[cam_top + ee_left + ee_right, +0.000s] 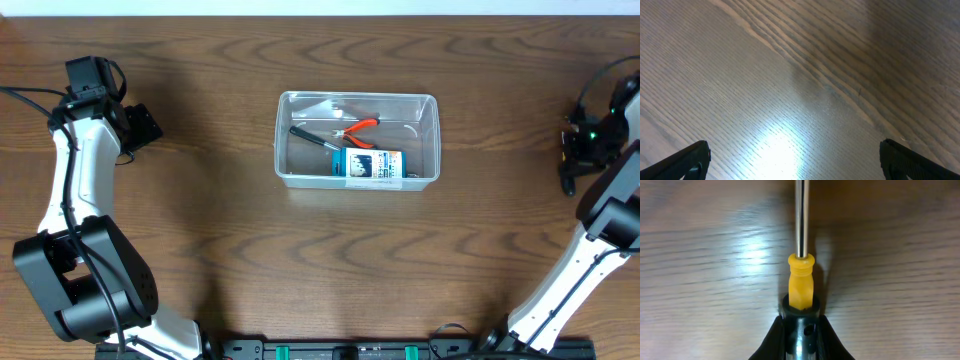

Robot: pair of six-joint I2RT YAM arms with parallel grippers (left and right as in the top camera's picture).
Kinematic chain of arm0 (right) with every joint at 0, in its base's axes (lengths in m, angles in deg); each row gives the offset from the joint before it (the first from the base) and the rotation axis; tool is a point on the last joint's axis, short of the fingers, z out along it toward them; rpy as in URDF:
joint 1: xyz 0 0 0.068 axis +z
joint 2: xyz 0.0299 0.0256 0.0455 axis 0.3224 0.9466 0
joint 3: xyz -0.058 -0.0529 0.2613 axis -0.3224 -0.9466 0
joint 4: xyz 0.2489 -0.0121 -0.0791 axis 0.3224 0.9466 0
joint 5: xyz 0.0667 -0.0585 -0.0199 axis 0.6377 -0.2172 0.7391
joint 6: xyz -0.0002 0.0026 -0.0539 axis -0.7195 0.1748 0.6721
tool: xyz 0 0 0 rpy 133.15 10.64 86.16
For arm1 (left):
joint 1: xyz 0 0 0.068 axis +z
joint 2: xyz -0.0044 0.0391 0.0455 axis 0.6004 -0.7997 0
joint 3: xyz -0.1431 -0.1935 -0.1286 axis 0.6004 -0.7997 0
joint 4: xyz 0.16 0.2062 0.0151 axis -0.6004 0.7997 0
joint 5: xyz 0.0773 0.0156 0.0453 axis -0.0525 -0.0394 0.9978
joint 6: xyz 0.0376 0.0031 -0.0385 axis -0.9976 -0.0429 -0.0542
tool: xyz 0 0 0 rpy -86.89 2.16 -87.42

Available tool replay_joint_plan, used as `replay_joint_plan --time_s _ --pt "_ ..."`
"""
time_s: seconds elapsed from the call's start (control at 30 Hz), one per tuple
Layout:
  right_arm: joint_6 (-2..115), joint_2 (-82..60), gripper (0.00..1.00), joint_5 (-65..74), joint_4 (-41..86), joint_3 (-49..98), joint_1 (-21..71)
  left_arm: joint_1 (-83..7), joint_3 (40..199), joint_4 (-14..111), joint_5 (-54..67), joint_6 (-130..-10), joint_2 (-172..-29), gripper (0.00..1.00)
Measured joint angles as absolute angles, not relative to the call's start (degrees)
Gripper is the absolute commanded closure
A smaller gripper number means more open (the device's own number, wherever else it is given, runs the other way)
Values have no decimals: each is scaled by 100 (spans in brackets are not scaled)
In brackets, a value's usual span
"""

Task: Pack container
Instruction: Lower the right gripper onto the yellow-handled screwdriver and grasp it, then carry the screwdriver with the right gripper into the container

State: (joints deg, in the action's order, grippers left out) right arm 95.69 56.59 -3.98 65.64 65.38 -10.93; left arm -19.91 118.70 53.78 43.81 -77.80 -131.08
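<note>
Surface point(200, 230) of dark brown grained wood lies under both my arms. My clear, shallow rectangular plastic container point(432, 140) sits at mid-surface, slightly toward the far side, well apart from either claw. My left claw point(795, 160) hangs over bare wood at the far left, its jaws spread wide and holding nothing. My right claw point(801, 325) is at the far right edge, jaws closed tight around the handle of a screwdriver point(801, 285) with a yellow collar and a bright steel shaft pointing away from me. Inside the container lie a blue-labelled flat packet point(372, 163) along the near wall, red-handled pliers point(358, 127), and a slim black tool point(312, 138) to their left.
</note>
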Motion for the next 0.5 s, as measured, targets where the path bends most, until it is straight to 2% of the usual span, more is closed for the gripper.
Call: replay_joint_plan --time_s 0.27,0.5 --pt "9549 5692 99 63 6874 8097 -608 -1991 11870 5378 4381 -7780 -13108 2" --pt "9552 5567 99 507 7274 9491 258 -1991 11870 5378 4381 -7780 -13108 2"
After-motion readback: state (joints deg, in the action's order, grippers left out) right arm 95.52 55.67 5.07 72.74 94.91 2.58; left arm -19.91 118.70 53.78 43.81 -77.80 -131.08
